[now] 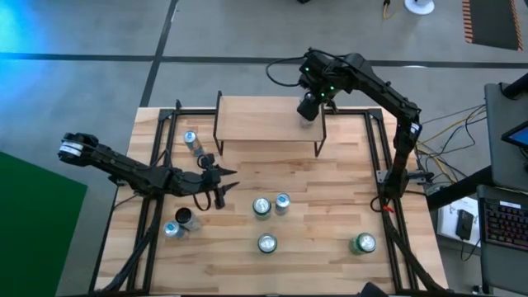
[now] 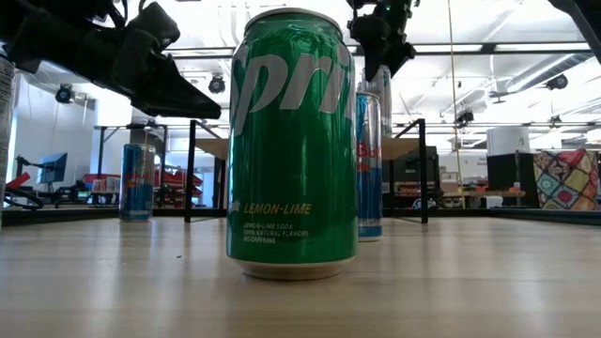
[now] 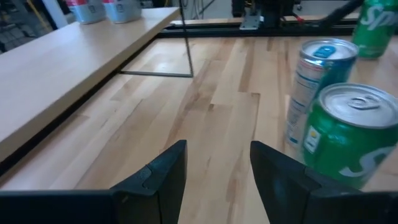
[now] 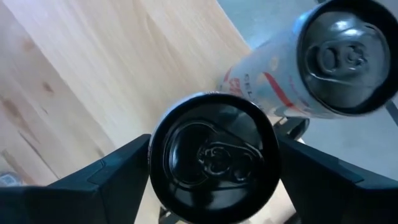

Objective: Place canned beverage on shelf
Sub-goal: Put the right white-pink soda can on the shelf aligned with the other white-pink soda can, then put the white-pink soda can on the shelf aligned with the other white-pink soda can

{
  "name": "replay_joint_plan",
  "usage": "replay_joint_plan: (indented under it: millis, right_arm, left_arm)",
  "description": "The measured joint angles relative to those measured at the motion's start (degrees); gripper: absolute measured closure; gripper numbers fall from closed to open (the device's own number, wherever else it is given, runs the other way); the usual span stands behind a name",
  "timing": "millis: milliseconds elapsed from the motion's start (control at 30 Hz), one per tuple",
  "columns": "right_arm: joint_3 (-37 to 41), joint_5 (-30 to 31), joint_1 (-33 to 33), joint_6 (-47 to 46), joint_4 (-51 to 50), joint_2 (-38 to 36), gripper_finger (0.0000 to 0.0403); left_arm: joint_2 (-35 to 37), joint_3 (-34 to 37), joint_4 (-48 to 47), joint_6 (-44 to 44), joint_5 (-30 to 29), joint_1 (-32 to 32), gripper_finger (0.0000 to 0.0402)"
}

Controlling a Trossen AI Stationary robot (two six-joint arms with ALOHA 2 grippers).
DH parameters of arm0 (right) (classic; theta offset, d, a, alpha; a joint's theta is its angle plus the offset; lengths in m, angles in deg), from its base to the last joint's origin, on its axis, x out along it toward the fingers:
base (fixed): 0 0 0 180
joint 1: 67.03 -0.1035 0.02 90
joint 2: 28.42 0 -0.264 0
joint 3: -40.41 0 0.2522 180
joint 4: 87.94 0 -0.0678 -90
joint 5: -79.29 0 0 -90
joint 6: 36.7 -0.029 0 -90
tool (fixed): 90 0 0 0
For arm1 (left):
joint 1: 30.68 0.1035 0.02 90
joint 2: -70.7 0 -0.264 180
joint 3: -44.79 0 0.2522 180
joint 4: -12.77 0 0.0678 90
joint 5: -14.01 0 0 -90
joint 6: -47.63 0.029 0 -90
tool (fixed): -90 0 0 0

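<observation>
Right gripper [image 4: 211,180] clamped around a black-topped can [image 4: 211,158], standing on the shelf [image 1: 260,120], just beside a silver can [image 4: 339,59] already there. Could knock that neighbour off if moved crookedly. Left gripper [image 3: 217,168] open, idle, green can [image 3: 351,134] alongside.

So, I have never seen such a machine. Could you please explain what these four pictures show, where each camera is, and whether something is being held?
These are two dark robot arms at a wooden table. One camera looks straight down from above, one sits at table height behind a green Sprite can, and one rides on each wrist.

The right gripper is over the shelf, a small raised wooden rack. Its wrist camera shows its fingers on either side of a black-topped can, with a silver can beside it.

The left gripper is open and holds nothing; its camera faces a green can and a slim blue can. More cans stand around the table.
</observation>
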Motion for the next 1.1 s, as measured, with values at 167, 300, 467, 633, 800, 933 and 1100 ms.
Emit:
replay_joint_plan:
  millis: [167,300,467,633,800,933,1100]
  right_arm:
    - [0.0,1.29,0.0,0.2,-0.12,-1.24,0.0091]
    - [0.0,1.29,0.0,0.2,-0.11,-2.35,0.01]
    - [0.0,1.31,-0.02,0.0,-0.07,-4.03,0.01]
    - [0.04,1.31,-0.84,-1.88,-0.01,-6.91,0.0099]
    - [1.28,1.34,-3.92,-4.84,3.41,-11.63,0.0101]
    - [5.82,4.93,-8.54,-7.62,6.11,-15.44,0.0103]
    - [18.04,8.8,-14.19,-10.8,10.87,-21.3,0.0105]
  left_arm:
    - [0.0,0.0,0.04,0.02,-0.18,0.0,0.024]
    - [0.0,0.0,0.04,0.37,-0.18,0.02,0.024]
    - [0.0,0.0,0.02,0.46,-0.18,0.02,0.024]
    - [0.0,0.0,-1.4,0.39,-0.18,0.0,0.024]
    - [0.0,0.0,-4.21,-0.9,-0.16,0.0,0.024]
    - [0.02,0.0,-4.33,-0.98,-0.16,0.0,0.024]
    - [0.63,0.0,-5.08,-1.25,-0.16,0.0,0.024]
